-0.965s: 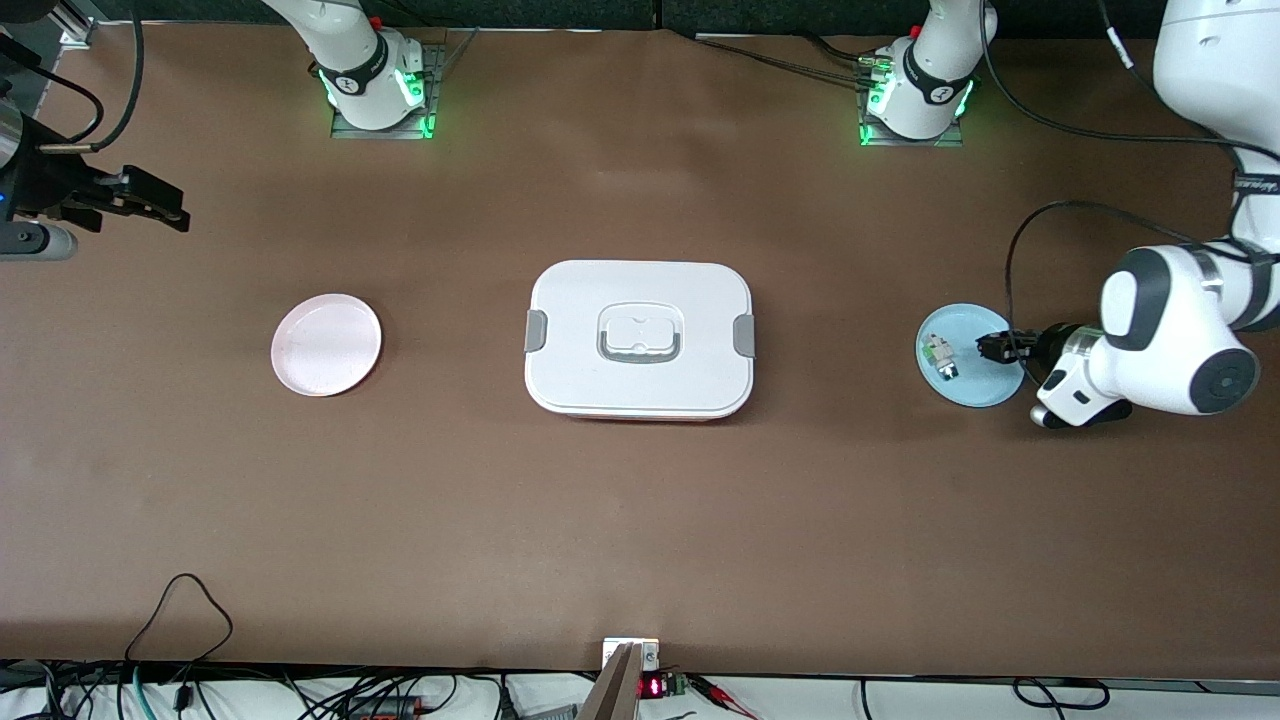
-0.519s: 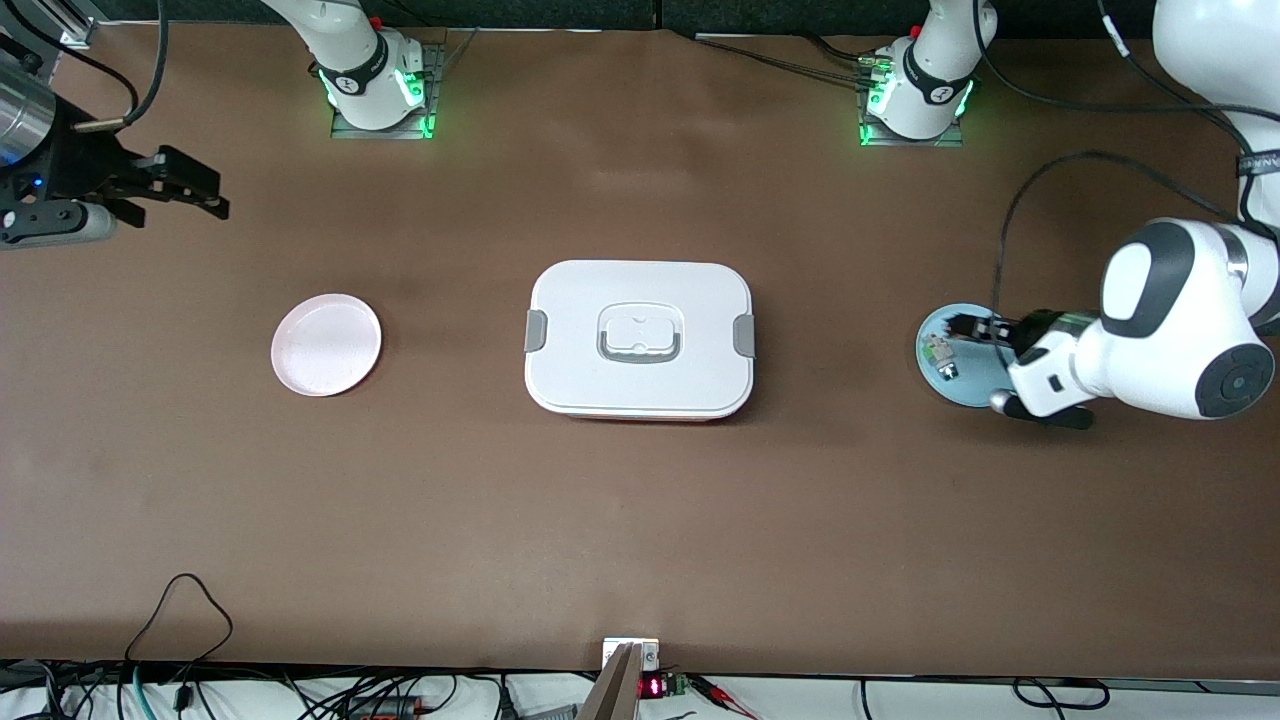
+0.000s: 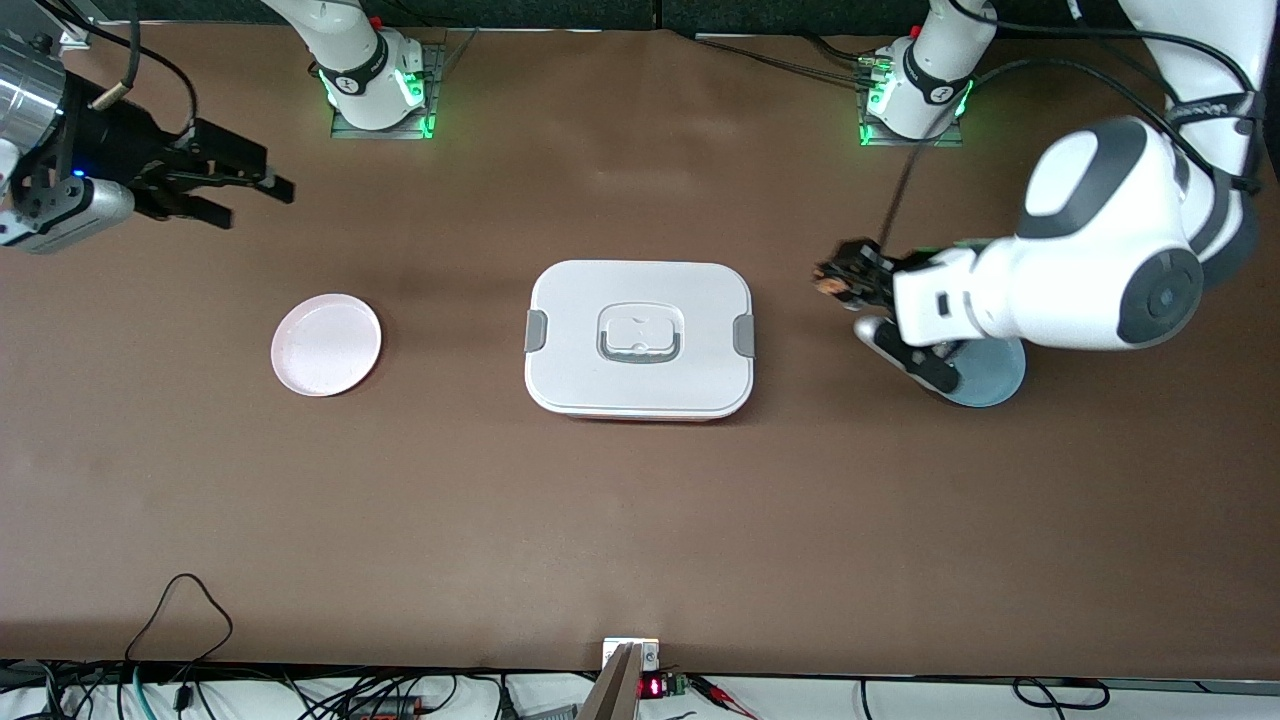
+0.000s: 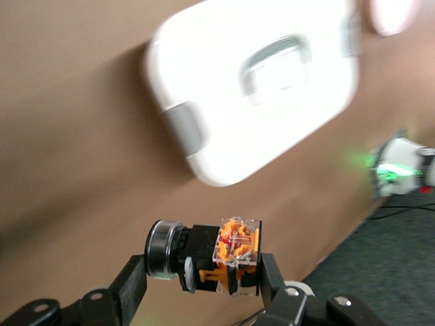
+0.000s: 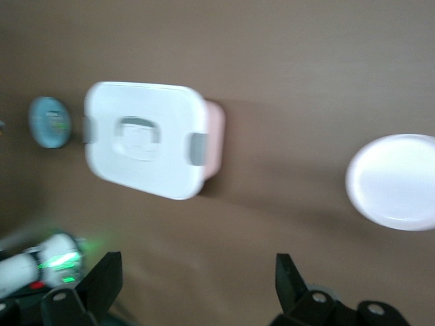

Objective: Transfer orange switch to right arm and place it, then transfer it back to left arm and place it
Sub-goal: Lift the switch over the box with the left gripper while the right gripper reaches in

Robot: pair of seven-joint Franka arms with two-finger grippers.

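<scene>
Left jaws [image 4: 204, 272] pinching orange switch [image 4: 221, 261], raised over bare brown table [image 3: 640, 520] beside white box [image 3: 640, 338], right jaws [image 3: 245, 188] spread, empty, above pink plate [image 3: 326, 344], cables along table edge

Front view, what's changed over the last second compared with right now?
The left gripper has lifted the orange switch off the blue plate and carried it toward the box, jaws shut on it throughout. The right gripper, jaws open, has moved in from the right arm's end of the table. Box and pink plate have not moved.
</scene>
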